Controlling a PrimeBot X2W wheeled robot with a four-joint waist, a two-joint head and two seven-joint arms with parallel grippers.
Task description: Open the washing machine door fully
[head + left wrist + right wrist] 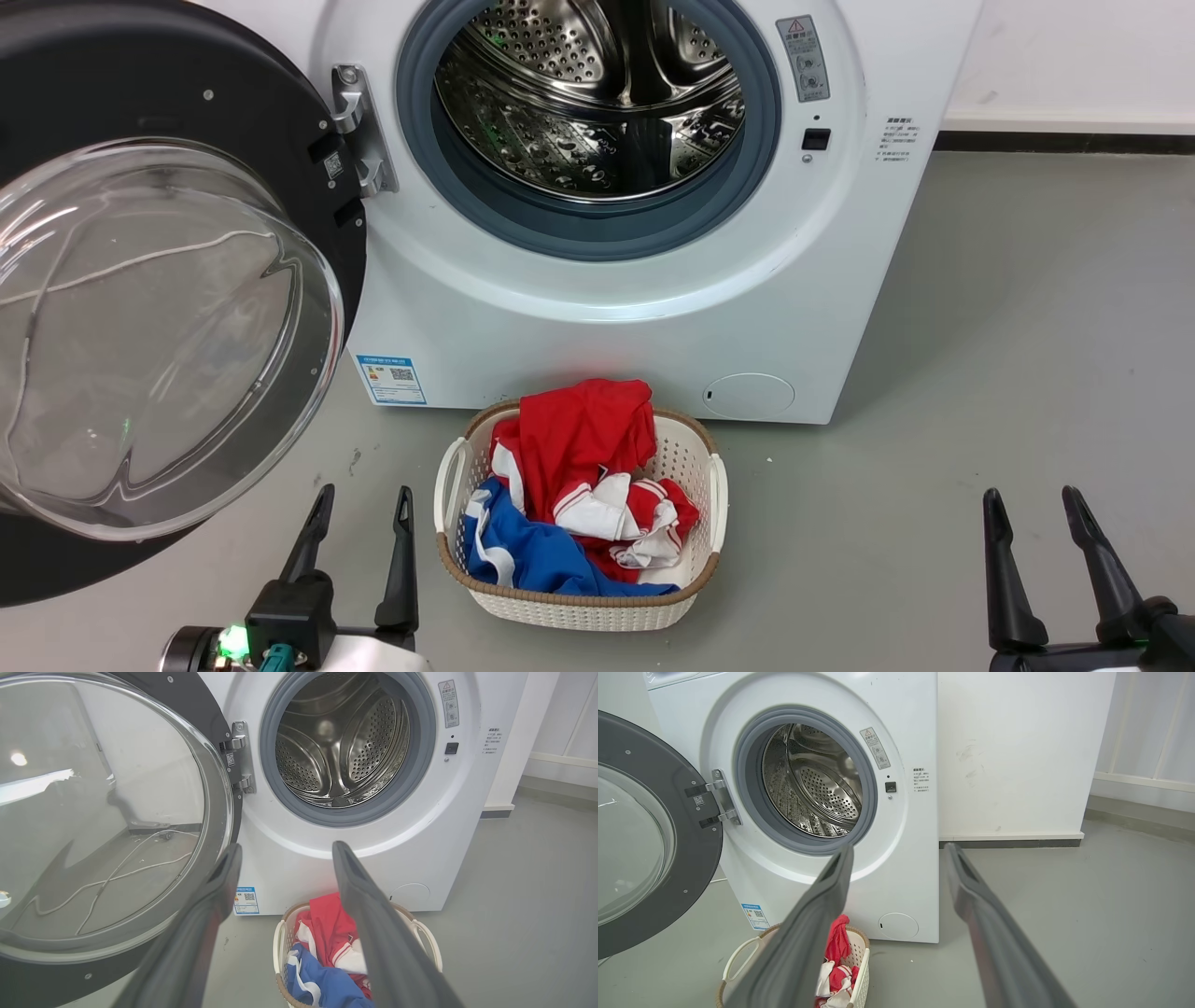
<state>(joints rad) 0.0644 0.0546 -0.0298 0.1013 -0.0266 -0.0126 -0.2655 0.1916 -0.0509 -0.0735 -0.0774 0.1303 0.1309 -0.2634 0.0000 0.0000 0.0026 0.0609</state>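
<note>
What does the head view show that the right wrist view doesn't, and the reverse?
Head view's extras: the left gripper, open, and a blue garment in the laundry basket. Right wrist view's extras: scuff marks on the white wall and a side wall with a pale ledge. Shared: the washing machine door standing open, the steel drum, the open right gripper.

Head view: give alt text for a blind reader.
The washing machine door stands open at left, baring the drum. A basket of red and blue clothes sits before the washing machine; left pincer and right pincer are open below.
</note>
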